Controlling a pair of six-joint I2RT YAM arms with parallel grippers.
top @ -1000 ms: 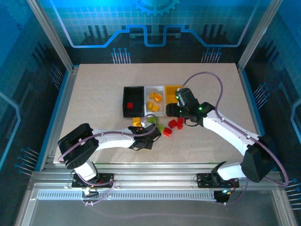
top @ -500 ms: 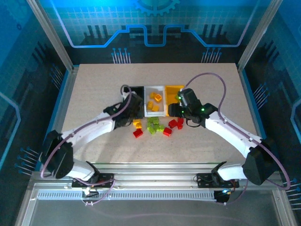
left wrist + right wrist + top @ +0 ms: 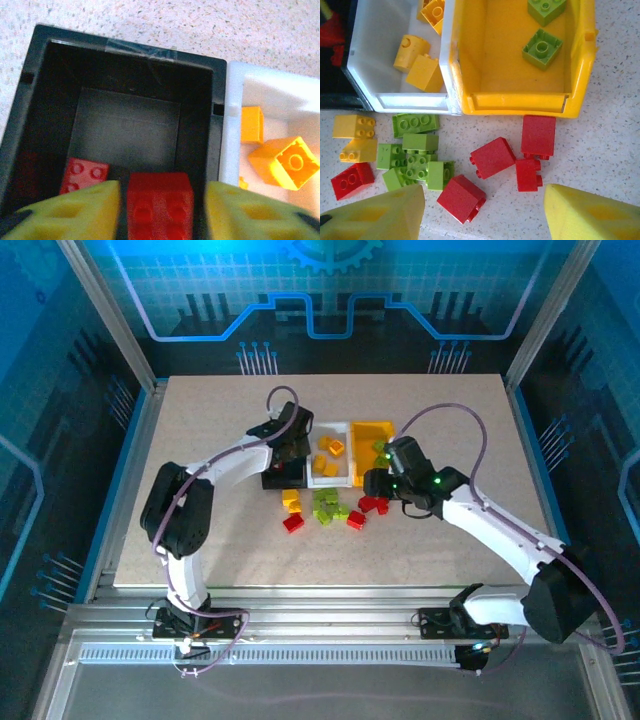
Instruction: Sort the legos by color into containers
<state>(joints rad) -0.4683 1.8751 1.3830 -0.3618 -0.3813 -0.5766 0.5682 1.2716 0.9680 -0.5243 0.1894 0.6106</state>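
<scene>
The black bin point(image 3: 50, 100) sits at the left end of the row of 3 containers. The left gripper point(image 3: 164, 187) hangs over it with its jaws apart. A red brick point(image 3: 160, 210) sits between the yellow fingers point(image 3: 65, 210) with a dark gap on either side, so it is not clamped. A second red brick point(image 3: 84, 176) lies on the bin floor.

Touching the black bin's right wall is the white bin point(image 3: 410, 101), which holds several yellow-orange bricks point(image 3: 425, 72). Next comes the yellow bin point(image 3: 515, 102), pressed against the white one, with 2 lime green bricks point(image 3: 542, 47) inside.

On the table point(image 3: 200, 420) just in front of the bins lie the loose legos: 2 yellow ones point(image 3: 354, 126) at the left with 1 red piece point(image 3: 352, 180) below them, then a tight cluster of green point(image 3: 417, 155), then 4 red blocks point(image 3: 492, 157) at the right.

The right gripper point(image 3: 485, 210) hovers above those red blocks with its fingers spread wide, gripping nothing.
</scene>
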